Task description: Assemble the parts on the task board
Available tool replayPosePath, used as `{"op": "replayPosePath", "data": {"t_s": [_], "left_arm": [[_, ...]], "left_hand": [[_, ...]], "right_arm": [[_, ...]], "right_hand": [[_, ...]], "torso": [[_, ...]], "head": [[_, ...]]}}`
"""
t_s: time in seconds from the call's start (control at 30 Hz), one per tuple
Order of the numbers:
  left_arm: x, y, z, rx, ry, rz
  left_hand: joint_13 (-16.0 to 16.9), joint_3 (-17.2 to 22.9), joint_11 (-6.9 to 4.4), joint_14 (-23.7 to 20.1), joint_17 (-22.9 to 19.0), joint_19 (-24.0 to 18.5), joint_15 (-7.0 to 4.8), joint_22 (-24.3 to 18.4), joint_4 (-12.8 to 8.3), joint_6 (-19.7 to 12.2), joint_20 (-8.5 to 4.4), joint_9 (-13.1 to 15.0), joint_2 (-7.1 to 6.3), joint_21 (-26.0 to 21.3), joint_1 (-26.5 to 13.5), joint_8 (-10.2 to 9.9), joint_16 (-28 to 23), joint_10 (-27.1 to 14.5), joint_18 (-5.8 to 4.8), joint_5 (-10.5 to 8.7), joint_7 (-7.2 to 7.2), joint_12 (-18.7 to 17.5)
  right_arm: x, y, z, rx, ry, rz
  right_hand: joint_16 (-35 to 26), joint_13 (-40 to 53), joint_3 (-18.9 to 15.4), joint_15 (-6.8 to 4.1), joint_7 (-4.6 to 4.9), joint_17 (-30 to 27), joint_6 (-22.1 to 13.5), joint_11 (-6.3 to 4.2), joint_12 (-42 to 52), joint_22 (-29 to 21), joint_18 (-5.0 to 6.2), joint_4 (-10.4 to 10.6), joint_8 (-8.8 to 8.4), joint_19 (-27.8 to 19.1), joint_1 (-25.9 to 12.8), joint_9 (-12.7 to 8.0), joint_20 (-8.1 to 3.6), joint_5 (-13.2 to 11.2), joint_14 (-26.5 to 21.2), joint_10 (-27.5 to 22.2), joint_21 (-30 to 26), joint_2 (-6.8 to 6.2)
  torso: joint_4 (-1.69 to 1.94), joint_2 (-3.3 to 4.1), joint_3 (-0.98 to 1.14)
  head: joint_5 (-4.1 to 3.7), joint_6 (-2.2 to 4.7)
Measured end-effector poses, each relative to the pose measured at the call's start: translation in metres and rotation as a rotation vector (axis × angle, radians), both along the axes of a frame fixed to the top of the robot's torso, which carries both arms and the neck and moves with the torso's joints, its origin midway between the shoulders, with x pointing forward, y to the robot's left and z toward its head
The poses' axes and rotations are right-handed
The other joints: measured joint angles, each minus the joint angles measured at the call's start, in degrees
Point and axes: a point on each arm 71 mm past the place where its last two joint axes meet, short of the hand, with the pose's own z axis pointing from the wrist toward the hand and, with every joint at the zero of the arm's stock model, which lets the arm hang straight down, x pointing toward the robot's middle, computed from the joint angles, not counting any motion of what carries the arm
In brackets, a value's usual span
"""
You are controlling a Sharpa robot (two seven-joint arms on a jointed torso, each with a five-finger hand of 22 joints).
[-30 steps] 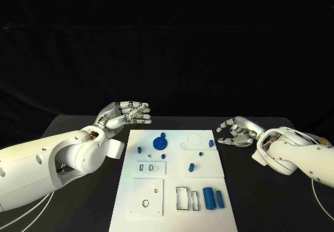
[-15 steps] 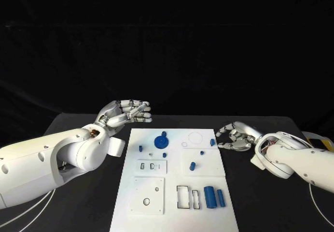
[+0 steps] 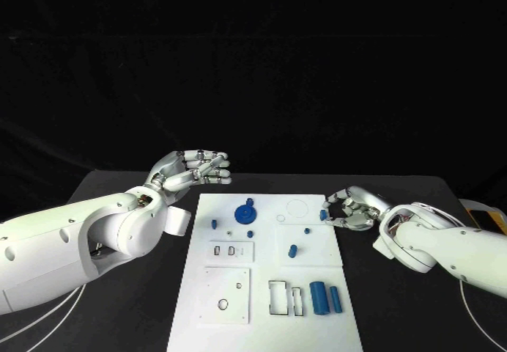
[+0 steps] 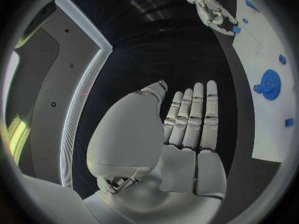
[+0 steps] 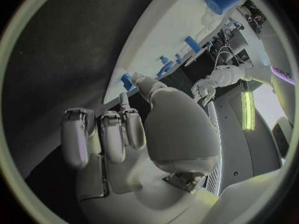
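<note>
While two blue cylinders [image 3: 325,299] lie at the near end of the white rectangular task board [image 3: 264,330], the silver right hand [image 3: 352,207] reaches its curled fingers to the board's far right edge, just beside a small blue peg [image 3: 322,215]; whether it pinches the peg cannot be told. Farther off, the silver left hand [image 3: 194,170] hovers with fingers nearly straight, holding nothing, beyond the board's far left corner, well apart from the blue toothed gear [image 3: 245,215].

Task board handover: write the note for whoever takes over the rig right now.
Left hand: raised off the far left corner of the task board, fingers nearly straight, holding nothing.
Right hand: at the board's right edge, fingertips at the small blue part there; whether it grips the part cannot be told.
On the board: blue gear at the far middle, two blue cylinders lying near the front right, several small blue pieces between.
Done: nothing clearly seated yet.
Left: most parts look unplaced.
</note>
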Motion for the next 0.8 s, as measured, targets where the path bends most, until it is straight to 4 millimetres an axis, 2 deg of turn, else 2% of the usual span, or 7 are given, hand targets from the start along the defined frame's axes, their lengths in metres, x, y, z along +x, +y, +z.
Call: {"op": "replayPosePath", "data": {"t_s": [0.17,0.27,0.33,0.4,0.7,0.8], "left_arm": [[0.0,-0.0002,0.0,0.0,0.0,-0.001],[0.0,-0.0003,0.0,0.0,0.0,-0.001],[0.0,-0.0003,0.0,0.0,0.0,-0.001],[0.0,-0.0003,0.0,0.0,0.0,-0.001],[0.0,-0.0002,0.0,0.0,0.001,-0.001],[0.0,-0.0002,0.0,0.0,0.001,-0.001]], "left_hand": [[0.0,0.0,0.0,0.0,0.0,0.0,0.0,0.0,0.0,0.0,0.0,0.0,0.0,0.0,0.0,0.0,0.0,0.0,0.0,0.0,0.0,0.0],[0.0,0.0,0.0,0.0,0.0,0.0,0.0,0.0,0.0,0.0,0.0,0.0,0.0,0.0,0.0,0.0,0.0,0.0,0.0,0.0,0.0,0.0],[0.0,0.0,0.0,0.0,0.0,0.0,0.0,0.0,0.0,0.0,0.0,0.0,0.0,0.0,0.0,0.0,0.0,0.0,0.0,0.0,0.0,0.0],[0.0,0.0,0.0,0.0,0.0,0.0,0.0,0.0,0.0,0.0,0.0,0.0,0.0,0.0,0.0,0.0,0.0,0.0,0.0,0.0,0.0,0.0],[0.0,0.0,0.0,0.0,0.0,0.0,0.0,0.0,0.0,0.0,0.0,0.0,0.0,0.0,0.0,0.0,0.0,0.0,0.0,0.0,0.0,0.0],[0.0,0.0,0.0,0.0,0.0,0.0,0.0,0.0,0.0,0.0,0.0,0.0,0.0,0.0,0.0,0.0,0.0,0.0,0.0,0.0,0.0,0.0]], "right_arm": [[0.0008,0.0028,-0.0005,0.003,0.0,0.002],[0.0011,0.0047,-0.0008,0.005,0.001,0.003],[0.0013,0.0057,-0.0008,0.007,0.001,0.005],[0.0015,0.0066,-0.0009,0.008,0.001,0.005],[0.003,0.0099,-0.0015,0.01,0.002,0.008],[0.0036,0.0094,-0.0019,0.009,0.003,0.005]], "right_hand": [[0.0,0.0,0.4,0.0,0.28,0.0,0.3,0.0,0.0,0.0,0.0,-0.1,0.0,0.0,0.2,0.1,0.0,0.0,0.0,0.0,0.0,0.28],[0.0,0.0,0.9,0.0,0.24,0.0,1.0,0.0,0.2,0.0,0.0,-0.2,0.0,0.0,0.1,0.2,0.0,0.0,0.0,0.0,0.0,0.91],[0.0,0.0,1.4,0.0,0.06,0.0,1.6,0.0,0.2,0.0,0.0,-0.4,0.0,0.0,0.1,0.2,0.0,-0.6,0.0,0.0,0.0,0.98],[0.0,0.0,2.0,0.0,-0.05,0.0,2.3,0.0,0.2,0.0,0.0,-0.4,0.0,0.0,0.0,0.2,0.0,-1.3,0.0,0.0,0.0,1.65],[0.0,0.0,2.2,0.0,-0.22,0.0,2.9,0.0,0.5,0.0,0.0,-0.5,0.0,0.0,0.0,0.2,0.0,-1.6,0.0,0.0,0.0,1.65],[0.0,0.0,2.2,0.0,-0.02,0.0,3.1,0.0,0.5,0.0,0.0,-0.5,0.23,0.0,0.0,0.2,0.0,-1.6,0.0,0.0,0.0,1.65]], "torso": [[-0.01,-0.01,0.0],[-0.02,0.0,0.01],[-0.01,0.0,0.01],[0.01,0.0,0.01],[0.02,0.02,0.04],[0.01,0.02,0.04]], "head": [[0.02,0.05],[0.07,-0.02],[0.07,-0.04],[0.03,-0.08],[0.0,-0.24],[-0.03,-0.27]]}}
